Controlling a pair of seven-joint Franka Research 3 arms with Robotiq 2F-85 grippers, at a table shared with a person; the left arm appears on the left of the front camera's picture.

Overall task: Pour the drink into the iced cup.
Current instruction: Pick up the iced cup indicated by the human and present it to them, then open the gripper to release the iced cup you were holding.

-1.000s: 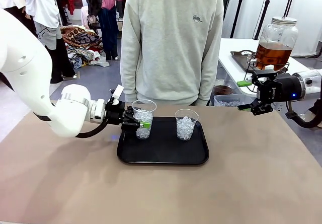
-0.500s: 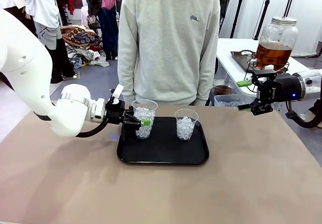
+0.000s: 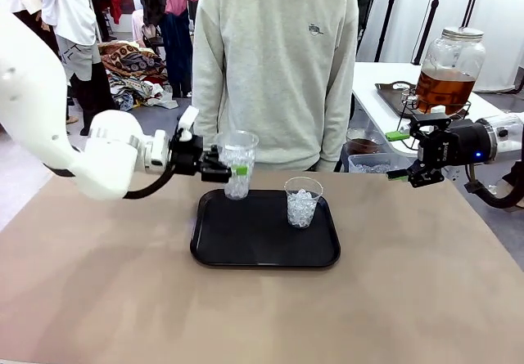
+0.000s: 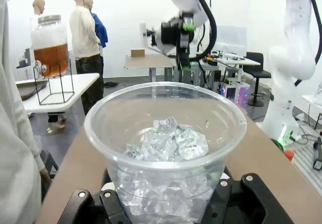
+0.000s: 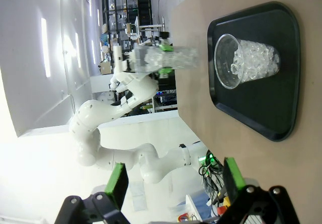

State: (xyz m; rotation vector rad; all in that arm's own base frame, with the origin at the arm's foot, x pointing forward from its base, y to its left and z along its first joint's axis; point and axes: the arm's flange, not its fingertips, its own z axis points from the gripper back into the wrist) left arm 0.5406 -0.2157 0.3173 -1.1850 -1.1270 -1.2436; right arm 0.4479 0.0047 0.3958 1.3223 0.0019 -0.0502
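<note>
The left hand [image 3: 236, 170] is pinched on a cup [image 3: 237, 146] of ice [image 3: 237, 186], one green pad showing on the near wall. It holds the cup upright in the air over the far left corner of the tray [image 3: 262, 253]. In the front view the base of the cup overlaps the tray rim, so the gap beneath is hard to judge. In the left wrist view the cup [image 4: 166, 133] covers the finger pads, and only the black finger bases show at the bottom edge.

A second cup [image 3: 303, 203], also iced, stands on the right half of the tray, well apart from the first. In the right wrist view the held cup [image 5: 166, 60] is a blur off to the side, while the second cup [image 5: 246, 60] is sharp.

The right hand [image 3: 407, 155] hangs spread and empty past the far right edge of the bench [image 3: 409, 298], its arm cut off by the picture edge. Both green pads [image 5: 118, 183] stand wide apart in its own view.

The drink [image 3: 442, 90] fills the lower part of a lidded jar [image 3: 453, 49] on a side table behind the right hand, which hides the bottom of the jar. Neither cup holds any of it.

A person [image 3: 278, 69] stands at the far side, just behind the held cup. Their hands cannot be made out.
</note>
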